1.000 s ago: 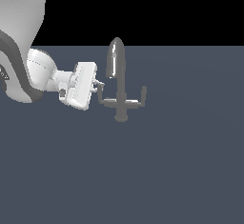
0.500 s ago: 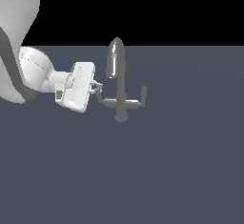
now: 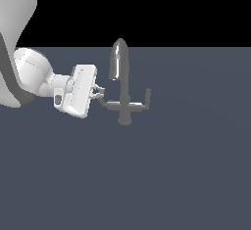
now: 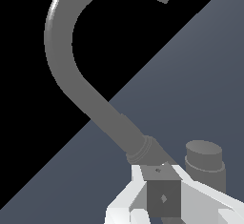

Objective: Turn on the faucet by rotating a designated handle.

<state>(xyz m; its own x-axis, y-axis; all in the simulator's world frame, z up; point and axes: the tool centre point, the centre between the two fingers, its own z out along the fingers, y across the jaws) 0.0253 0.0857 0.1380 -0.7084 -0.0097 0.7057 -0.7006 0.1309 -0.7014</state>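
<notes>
2 white fingers (image 4: pixel 125 197) of the gripper (image 3: pixel 99 95) are closed together, pressed against the handle (image 3: pixel 107 104), the side arm toward the exterior view's left. The faucet (image 3: pixel 122 84) stands mid-surface, nearer the grey floor's (image 3: pixel 162 175) far edge, spout arching overhead.
</notes>
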